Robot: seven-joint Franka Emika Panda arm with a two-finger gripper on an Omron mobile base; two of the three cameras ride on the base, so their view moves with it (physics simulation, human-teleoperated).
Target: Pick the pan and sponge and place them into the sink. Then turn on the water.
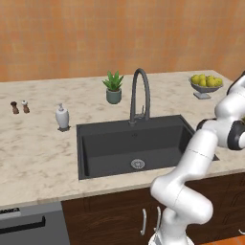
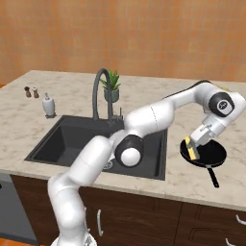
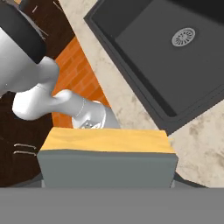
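My gripper [image 2: 193, 145] is shut on the sponge [image 2: 192, 151], a yellow block with a grey-green top, and holds it over the left rim of the black pan [image 2: 207, 155]. The pan rests on the counter right of the sink [image 2: 72, 140], with its short handle pointing toward the counter's front edge. In the hand view the sponge [image 3: 107, 157] sits close to the camera and hides the fingertips. Beyond it lie the sink [image 3: 144, 48] and its round drain [image 3: 183, 37]. The sink [image 1: 95, 148] holds nothing. No stream falls from the arched faucet [image 1: 140, 93].
A potted plant [image 1: 113, 87] stands behind the faucet. A soap dispenser [image 1: 62, 117] and two small shakers [image 1: 20, 106] sit left of the sink. A grey bowl of yellow-green fruit [image 1: 206, 83] is at the back right. My own arm crosses over the sink's right edge.
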